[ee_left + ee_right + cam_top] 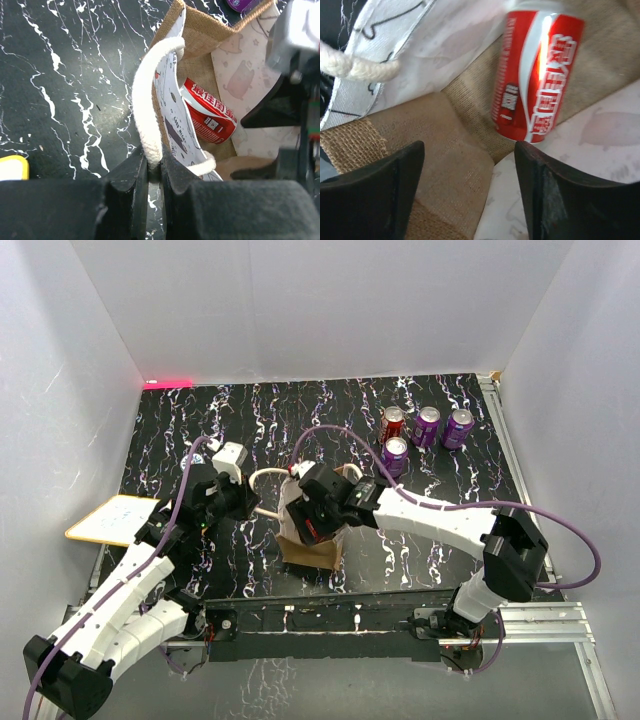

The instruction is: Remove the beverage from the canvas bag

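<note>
The beverage (537, 75), a red can, is located inside the canvas bag (314, 554), which is held open by its handle (149, 100) clamped in the left end effector (154, 167); the right end effector (469, 150), spread wide and empty at the bag mouth, is judged to need lowering around the can next.

I count five cans in all: one red can (207, 116) inside the bag (312, 552), and outside it a second red can (393, 422) plus three purple cans (427, 426) (459, 428) (395, 456). There is just the one bag, a single board (108, 518), and two robot arms (130, 590) (440, 520).
</note>
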